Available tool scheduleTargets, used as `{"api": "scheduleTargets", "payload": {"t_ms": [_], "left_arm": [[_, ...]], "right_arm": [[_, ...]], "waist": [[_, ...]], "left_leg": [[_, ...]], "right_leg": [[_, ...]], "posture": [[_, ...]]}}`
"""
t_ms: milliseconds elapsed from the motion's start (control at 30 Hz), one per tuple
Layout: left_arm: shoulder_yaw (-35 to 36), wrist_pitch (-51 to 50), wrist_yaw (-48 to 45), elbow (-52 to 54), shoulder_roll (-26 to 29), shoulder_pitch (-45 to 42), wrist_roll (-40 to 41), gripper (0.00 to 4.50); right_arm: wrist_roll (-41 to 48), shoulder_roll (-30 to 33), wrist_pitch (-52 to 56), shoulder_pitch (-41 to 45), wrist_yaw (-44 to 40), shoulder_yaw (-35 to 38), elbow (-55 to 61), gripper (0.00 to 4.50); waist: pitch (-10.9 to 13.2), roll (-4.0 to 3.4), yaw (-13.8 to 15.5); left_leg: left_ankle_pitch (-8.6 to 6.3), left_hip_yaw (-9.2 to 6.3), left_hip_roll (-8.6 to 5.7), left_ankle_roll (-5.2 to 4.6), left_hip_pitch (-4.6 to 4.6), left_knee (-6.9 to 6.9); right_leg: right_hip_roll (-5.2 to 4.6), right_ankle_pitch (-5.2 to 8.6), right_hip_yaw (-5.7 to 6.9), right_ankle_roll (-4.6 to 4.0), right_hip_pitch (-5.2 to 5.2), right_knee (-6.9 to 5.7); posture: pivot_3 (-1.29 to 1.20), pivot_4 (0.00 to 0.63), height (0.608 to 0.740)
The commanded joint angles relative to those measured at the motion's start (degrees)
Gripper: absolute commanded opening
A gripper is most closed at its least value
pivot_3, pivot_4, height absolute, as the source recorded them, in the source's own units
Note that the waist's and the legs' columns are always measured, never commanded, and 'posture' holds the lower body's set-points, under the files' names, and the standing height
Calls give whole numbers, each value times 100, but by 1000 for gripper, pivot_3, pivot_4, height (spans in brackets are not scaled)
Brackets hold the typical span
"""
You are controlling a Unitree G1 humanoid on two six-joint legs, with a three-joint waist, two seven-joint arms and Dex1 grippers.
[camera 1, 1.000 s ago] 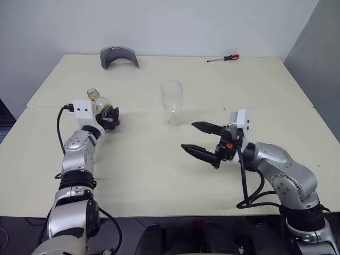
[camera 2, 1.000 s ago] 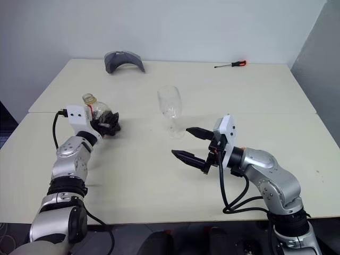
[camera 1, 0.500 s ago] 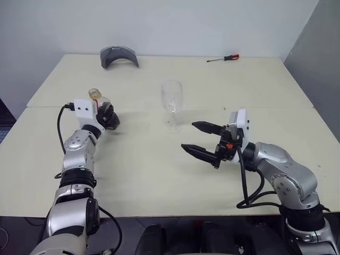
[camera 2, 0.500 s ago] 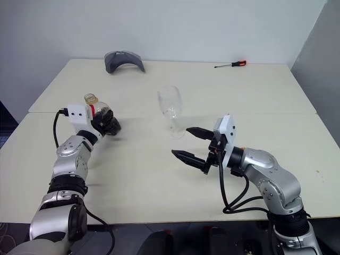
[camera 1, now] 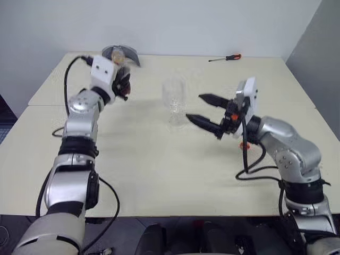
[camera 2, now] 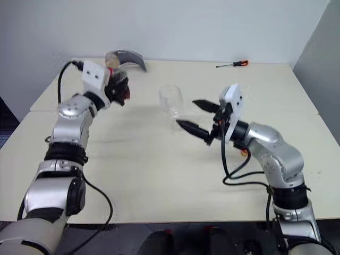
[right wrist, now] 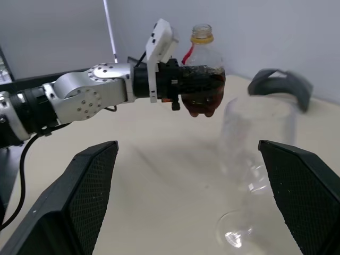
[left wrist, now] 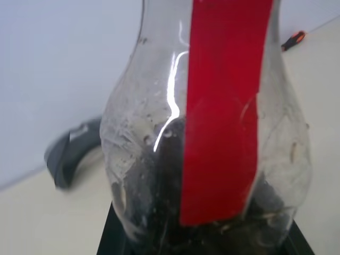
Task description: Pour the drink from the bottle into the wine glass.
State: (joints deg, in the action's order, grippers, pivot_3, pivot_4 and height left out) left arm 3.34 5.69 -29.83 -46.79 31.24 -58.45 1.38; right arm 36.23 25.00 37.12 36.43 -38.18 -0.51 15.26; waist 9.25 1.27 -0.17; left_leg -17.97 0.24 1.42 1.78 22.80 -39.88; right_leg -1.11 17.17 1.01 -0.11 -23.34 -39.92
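Left fingers clamp the bottle; right fingers spread wide, empty

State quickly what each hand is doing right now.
Left hand: closed, holding the bottle off the table.
Right hand: open, holding nothing.

Bare table between arms; wine glass blocks centre (right hand just beside).

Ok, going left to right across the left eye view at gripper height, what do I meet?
Left gripper shut on the small clear plastic bottle with dark drink → clear stemmed wine glass standing on the table → open right gripper with its black fingers pointing at the glass.
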Motion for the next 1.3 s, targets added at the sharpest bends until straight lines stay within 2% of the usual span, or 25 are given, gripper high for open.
{"api": "scheduleTargets", "payload": {"t_ms": [33, 333, 433, 533, 1033, 1300], "left_arm": [[-285, 573, -217, -408, 19, -547, -321, 1015], [-805, 1446, -460, -1530, -112, -1353, -902, 1015], [-1164, 1900, -302, -1820, -44, -1562, -1395, 1015], [-1265, 2120, -223, -2022, -59, -1687, -1555, 1015], [-1934, 2852, 553, -2328, 181, -1972, -2662, 1015], [-2079, 3107, 779, -2374, 257, -2083, -2930, 1015]], "right_arm": [[-354, -31, -205, 540, 245, 134, -505, 4500], [-860, -451, -407, 1086, 707, 69, -1015, 4500], [-1021, -566, -582, 1204, 733, 6, -1149, 4500], [-1094, -680, -647, 1229, 746, 5, -1200, 4500], [-1276, -706, -659, 1082, 559, -74, -1091, 4500], [-1270, -717, -624, 1013, 452, -103, -1045, 4500]], "waist": [[0, 0, -17], [0, -1, -37], [1, 0, -38], [1, -1, -38], [1, -1, -50], [1, -1, -77]], "left_leg": [[0, 3, 0, 0, 0, -1], [1, 25, 1, 2, 18, -1], [2, 27, 0, 2, 18, -1], [1, 27, 0, 2, 18, 0], [1, 30, 1, 2, 20, 0], [2, 31, 1, 2, 19, -1]], "right_leg": [[0, 0, -2, 0, -1, -1], [-1, 0, -20, 0, -30, -5], [-3, 0, -22, 0, -33, -6], [-3, 0, -21, 0, -33, -8], [-3, 0, -23, 0, -40, -15], [-3, 0, -22, 0, -40, -17]], "posture": [[0, 150, 740], [0, 150, 740], [0, 150, 740], [0, 150, 740], [0, 150, 740], [0, 150, 740]]}}
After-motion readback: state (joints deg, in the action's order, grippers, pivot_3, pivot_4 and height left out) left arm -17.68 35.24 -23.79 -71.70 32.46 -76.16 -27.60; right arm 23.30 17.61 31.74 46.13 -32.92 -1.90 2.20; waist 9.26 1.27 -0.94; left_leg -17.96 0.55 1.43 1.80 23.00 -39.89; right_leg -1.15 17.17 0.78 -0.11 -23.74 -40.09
